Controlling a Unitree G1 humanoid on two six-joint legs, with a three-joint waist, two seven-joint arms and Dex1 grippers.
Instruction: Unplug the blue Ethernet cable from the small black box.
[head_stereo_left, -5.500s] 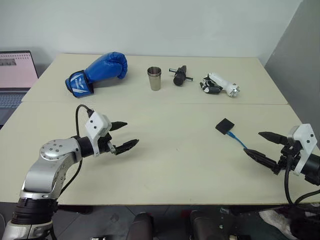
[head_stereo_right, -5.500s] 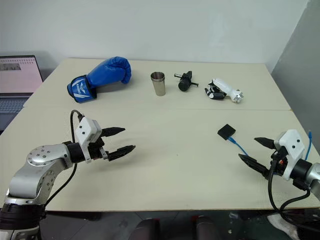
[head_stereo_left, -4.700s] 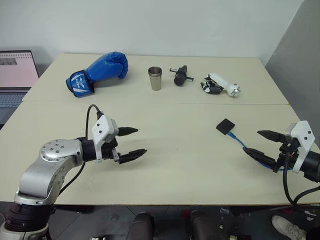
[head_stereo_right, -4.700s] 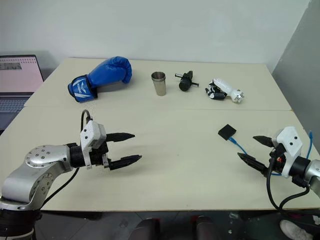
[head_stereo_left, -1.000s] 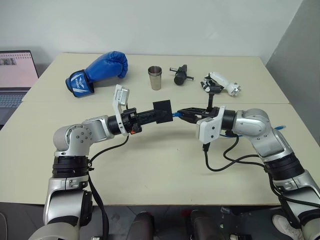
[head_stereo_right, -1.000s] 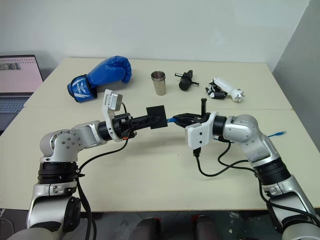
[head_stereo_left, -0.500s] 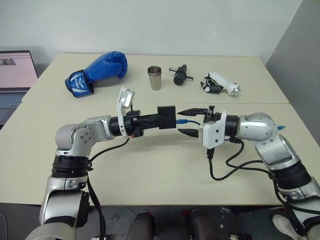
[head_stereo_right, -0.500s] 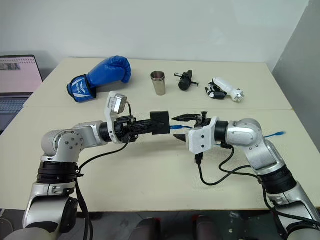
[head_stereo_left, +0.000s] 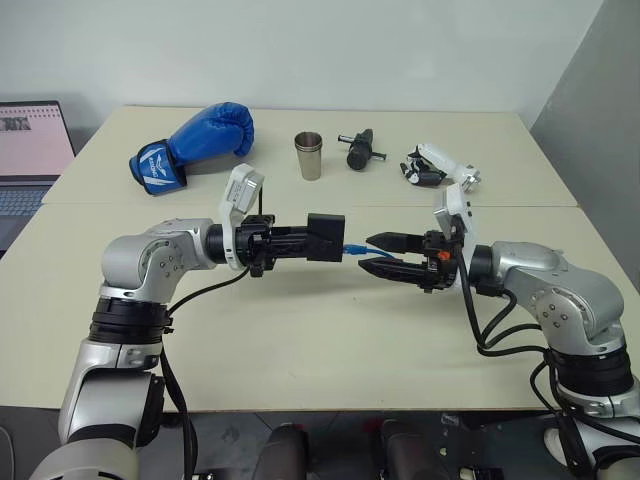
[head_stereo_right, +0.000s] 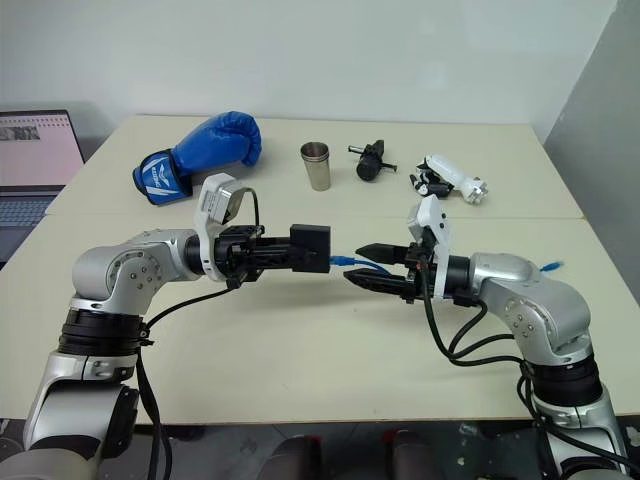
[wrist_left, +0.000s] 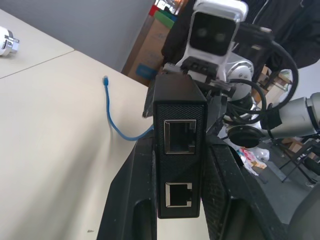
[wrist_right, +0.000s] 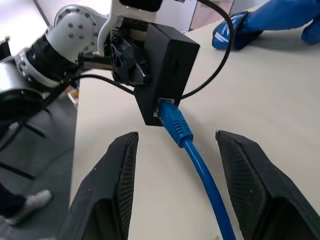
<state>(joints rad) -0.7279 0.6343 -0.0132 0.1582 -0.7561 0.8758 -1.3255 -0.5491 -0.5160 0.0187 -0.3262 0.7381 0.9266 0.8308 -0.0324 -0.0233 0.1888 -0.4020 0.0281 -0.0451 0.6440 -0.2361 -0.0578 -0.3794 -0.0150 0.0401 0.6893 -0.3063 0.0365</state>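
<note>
Holding the small black box (head_stereo_left: 325, 237) clamped above the middle of the table (head_stereo_left: 300, 330), the left gripper (head_stereo_left: 290, 240) has it lifted clear; the blue Ethernet cable (wrist_right: 186, 139) is plugged into one port — so the unplugging itself is not done; the right gripper (head_stereo_left: 382, 255) hovers with fingers spread on either side of the plug, gripping nothing; what remains, I judge, is closing on the plug and pulling it out. Counted: one box with two empty ports on its face toward the left wrist camera, one blue cable, two grippers; along the far edge — one boxing glove (head_stereo_left: 195, 145), one metal cup (head_stereo_left: 309, 156).
</note>
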